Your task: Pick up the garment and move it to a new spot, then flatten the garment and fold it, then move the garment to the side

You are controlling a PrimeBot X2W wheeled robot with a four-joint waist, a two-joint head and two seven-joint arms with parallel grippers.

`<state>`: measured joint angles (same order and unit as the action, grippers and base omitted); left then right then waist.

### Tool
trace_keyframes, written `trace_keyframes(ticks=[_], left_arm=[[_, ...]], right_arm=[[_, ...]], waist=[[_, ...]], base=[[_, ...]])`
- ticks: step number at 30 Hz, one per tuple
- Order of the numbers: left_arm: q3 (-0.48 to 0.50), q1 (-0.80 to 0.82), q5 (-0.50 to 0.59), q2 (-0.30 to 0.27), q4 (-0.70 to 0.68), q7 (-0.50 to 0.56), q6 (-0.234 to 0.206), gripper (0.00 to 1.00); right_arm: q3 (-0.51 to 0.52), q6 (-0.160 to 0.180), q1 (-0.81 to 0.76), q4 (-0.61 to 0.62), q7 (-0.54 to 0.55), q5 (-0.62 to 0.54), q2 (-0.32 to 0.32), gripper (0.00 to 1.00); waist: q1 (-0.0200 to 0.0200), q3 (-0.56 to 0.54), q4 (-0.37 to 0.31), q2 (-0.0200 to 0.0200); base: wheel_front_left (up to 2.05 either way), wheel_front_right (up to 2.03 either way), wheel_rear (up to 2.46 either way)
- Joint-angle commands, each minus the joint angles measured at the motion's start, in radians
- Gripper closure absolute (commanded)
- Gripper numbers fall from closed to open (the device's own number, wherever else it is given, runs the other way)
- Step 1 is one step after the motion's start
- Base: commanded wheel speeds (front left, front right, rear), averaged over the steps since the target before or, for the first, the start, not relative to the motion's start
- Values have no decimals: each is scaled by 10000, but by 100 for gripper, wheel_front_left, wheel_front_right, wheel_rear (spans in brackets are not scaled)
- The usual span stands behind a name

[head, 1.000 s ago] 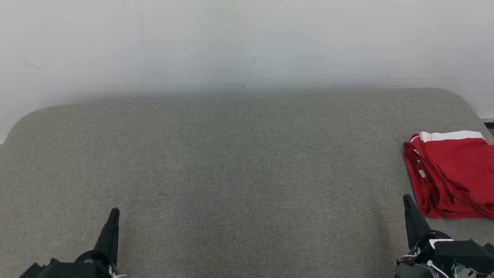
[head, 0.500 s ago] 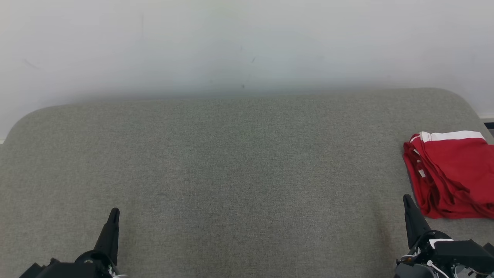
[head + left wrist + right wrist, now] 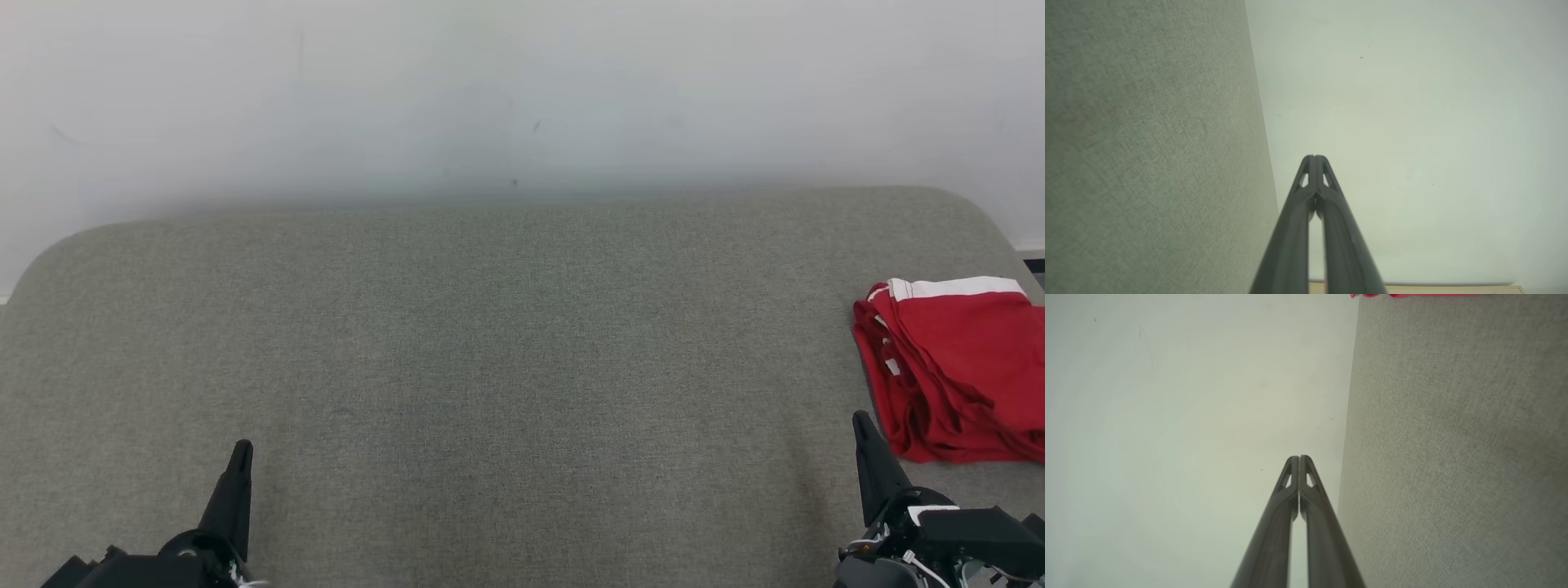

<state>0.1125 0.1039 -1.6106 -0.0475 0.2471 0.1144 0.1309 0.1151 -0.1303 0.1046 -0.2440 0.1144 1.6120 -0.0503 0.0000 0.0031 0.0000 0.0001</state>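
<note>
The red garment point(image 3: 959, 367) lies folded at the right edge of the grey tabletop point(image 3: 490, 343) — just beside the right hand point(image 3: 859, 418). That hand and the left hand point(image 3: 242, 447) are both clenched shut — empty, fingers pressed together.

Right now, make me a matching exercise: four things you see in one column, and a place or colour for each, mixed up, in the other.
Things:
1. garment
2. left tool
3. right tool
4. wall

Place or colour:
A. shut, lower left of the head view
B. white, at the back
C. red with a white band, far right
D. shut, lower right of the head view

Pairs: 1-C, 2-A, 3-D, 4-B
</note>
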Motion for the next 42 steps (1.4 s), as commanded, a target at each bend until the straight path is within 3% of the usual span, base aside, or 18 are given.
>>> trace_keyframes(ticks=[1,42], left_arm=[[33,108,-45,-53,-36,28,11,100],[33,107,-46,-53,-37,27,11,100]], right_arm=[[14,-7,65,22,23,18,17,100],[12,-7,66,22,21,20,17,100]], waist=[[0,0,0,-1],[0,0,0,-1]], base=[[0,0,0],[0,0,0]])
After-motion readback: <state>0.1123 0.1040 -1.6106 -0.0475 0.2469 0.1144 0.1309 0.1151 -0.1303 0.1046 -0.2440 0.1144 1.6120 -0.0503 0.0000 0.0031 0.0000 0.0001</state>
